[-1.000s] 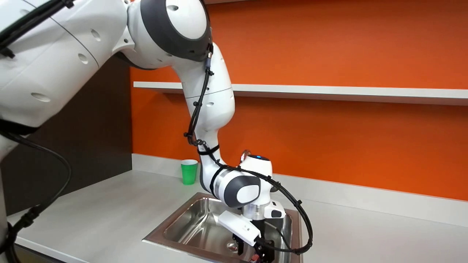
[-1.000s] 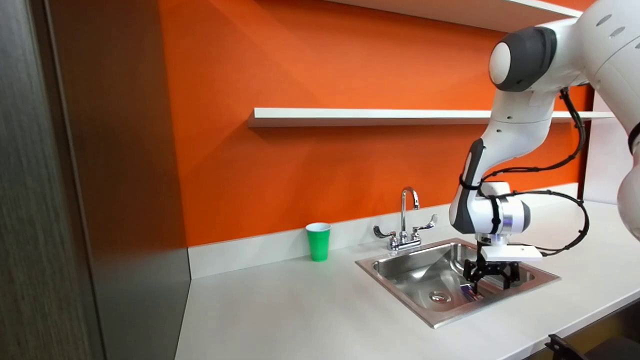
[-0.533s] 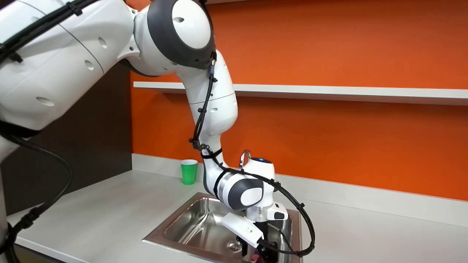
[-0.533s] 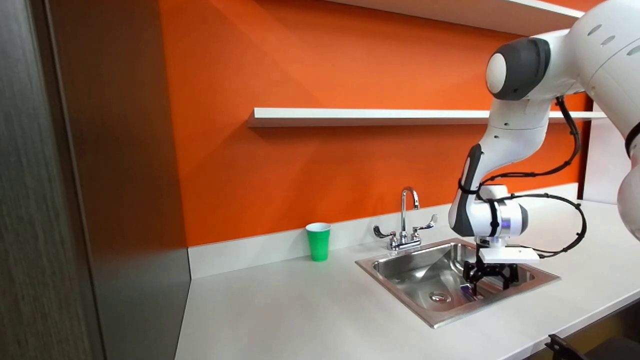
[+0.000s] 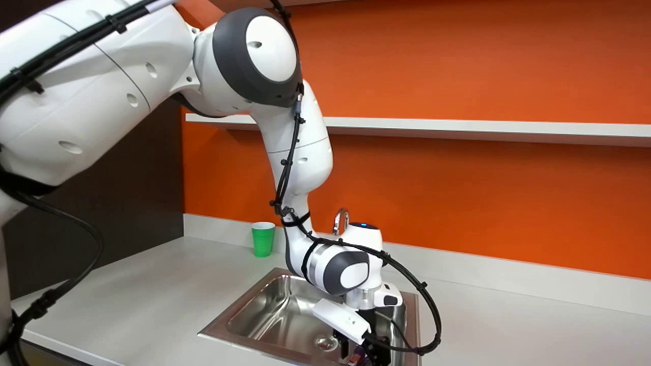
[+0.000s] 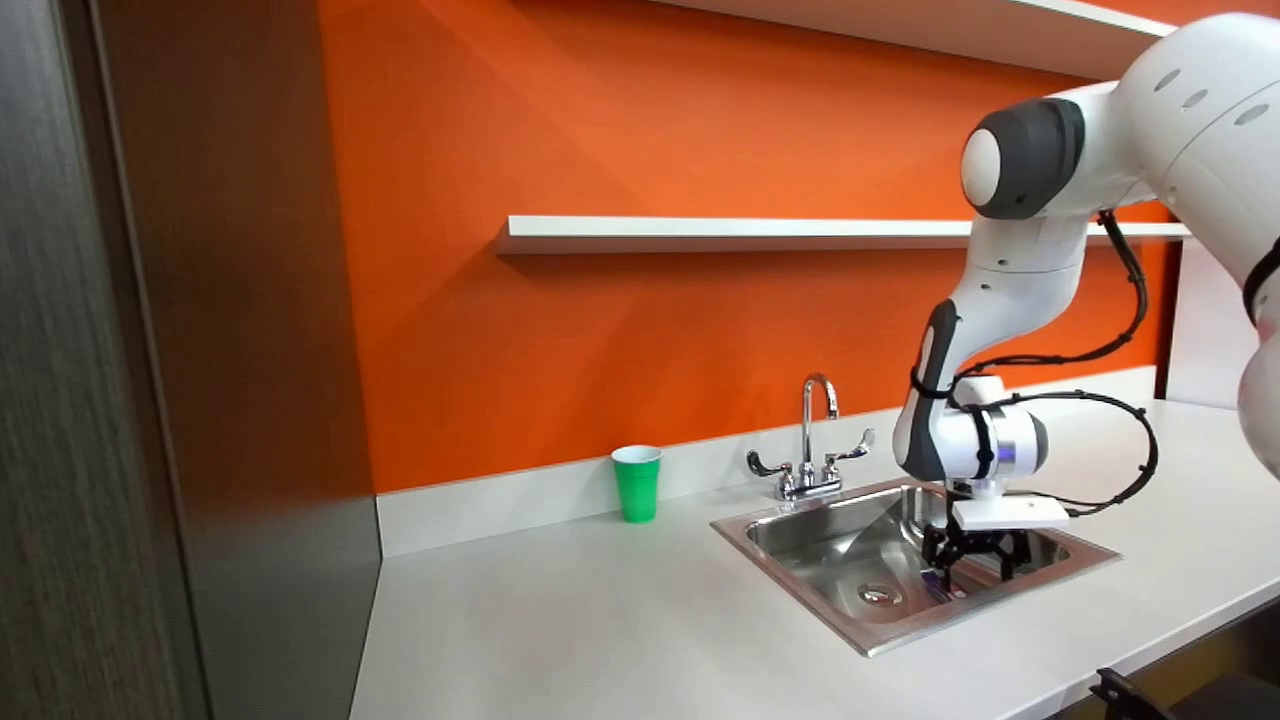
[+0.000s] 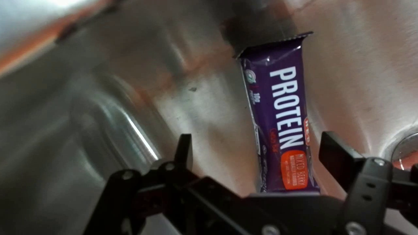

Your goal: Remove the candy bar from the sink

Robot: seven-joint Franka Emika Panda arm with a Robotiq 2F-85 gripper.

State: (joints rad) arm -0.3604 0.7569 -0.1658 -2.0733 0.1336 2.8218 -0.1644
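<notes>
One candy bar (image 7: 279, 114) is being framed from above by the gripper (image 7: 257, 143), so yeah, it's lying on the floor of the sink (image 6: 815, 560), and the fingers (image 7: 339, 160) are being held well apart with the candy bar between them. In the wrist view a wide gap is being left on the left side and only a thin one on the right, and the bar's near end is being hidden by the gripper's body. The drain (image 7: 406, 151) is being seen just past the right-hand finger, while the sink's curved corner is showing near the left-hand one. In both exterior views the candy bar is mostly being blocked by the gripper. Up on the counter (image 6: 560, 620) a green cup (image 6: 637, 487) is standing upright near the backsplash (image 6: 500, 505), and a chrome faucet (image 6: 807, 465) is being seen at the sink's back rim. Label-wise, PROTEIN is being displayed in big white letters on purple wrap, with 10g beside it and MIXED BERRY on an orange-red patch. An edge logo seems to be reading H-E-B; other small print is being lost to blur.
</notes>
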